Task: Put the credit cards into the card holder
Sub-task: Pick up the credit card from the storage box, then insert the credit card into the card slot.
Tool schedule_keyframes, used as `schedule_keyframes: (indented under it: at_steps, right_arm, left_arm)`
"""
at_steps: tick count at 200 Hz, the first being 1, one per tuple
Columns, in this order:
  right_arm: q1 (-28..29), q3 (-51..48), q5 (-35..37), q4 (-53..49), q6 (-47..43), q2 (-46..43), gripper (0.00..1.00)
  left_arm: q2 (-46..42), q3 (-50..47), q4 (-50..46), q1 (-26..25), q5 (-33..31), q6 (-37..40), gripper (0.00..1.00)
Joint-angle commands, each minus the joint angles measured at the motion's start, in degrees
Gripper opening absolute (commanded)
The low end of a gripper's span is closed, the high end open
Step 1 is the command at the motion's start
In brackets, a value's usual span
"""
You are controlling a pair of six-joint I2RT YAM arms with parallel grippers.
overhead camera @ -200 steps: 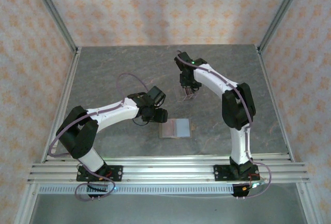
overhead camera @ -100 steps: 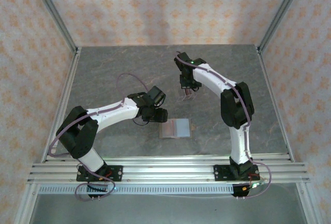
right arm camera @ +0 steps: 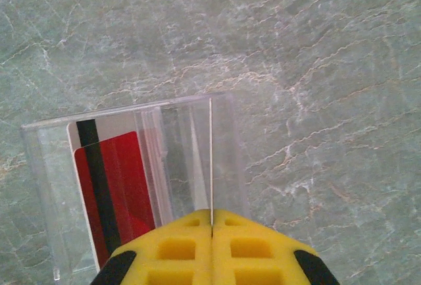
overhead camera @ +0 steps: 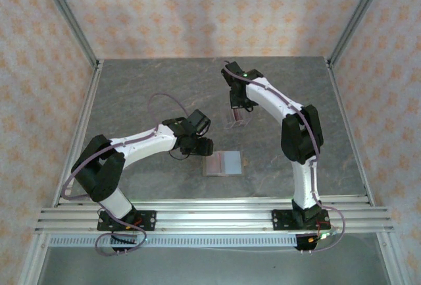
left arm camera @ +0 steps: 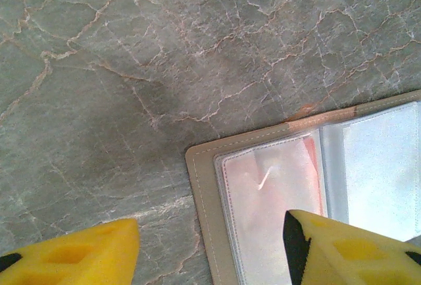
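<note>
While both arms reach over the grey table (overhead camera: 131, 94), the left arm (overhead camera: 141, 141) comes in from lower left and the right arm (overhead camera: 289, 117) bends over upper centre. Card holder (overhead camera: 223, 164) lies open flat at centre frame, with a pinkish card (left arm camera: 276, 193) showing through its left sleeve. Clear rack (overhead camera: 236, 122) sits just above it, apart. Left gripper (overhead camera: 200, 145) hangs at the holder's left edge, jaws moderately wide, holding nothing. Right gripper (right arm camera: 212, 222) is over the rack, pads pressed tight on a thin card (right arm camera: 211, 160) seen edge-on. Red card (right arm camera: 122, 180) with a black stripe stands in a rack slot left of it.
</note>
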Motion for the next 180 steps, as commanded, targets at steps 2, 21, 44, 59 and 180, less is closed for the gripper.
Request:
schedule_keyframes:
  at_steps: [2,21,44,59,180]
  right_arm:
    - [0.42,1.21,5.53,-2.59,-0.46,-4.53,0.0]
    - [2.18,-3.08,6.66,0.85,-0.62,-10.36,0.0]
    - [6.08,-18.46,2.96,15.47,-3.97,-22.06,0.0]
    - [6.42,-26.35,-3.14,20.58,-1.18,-27.27,0.0]
    - [9.17,-70.02,-27.75,54.89,15.1,-49.89,0.0]
  left_arm:
    - [-0.29,0.22,-0.55,0.17,-0.34,0.71,0.61]
    - [0.53,0.54,-0.95,0.17,-0.33,1.24,0.61]
    - [2.43,1.59,-1.6,-0.06,-0.45,1.31,0.62]
    - [3.2,2.33,-1.68,-0.54,-0.63,1.26,0.62]
    - [8.45,2.27,-1.85,-5.79,-5.96,-1.58,0.55]
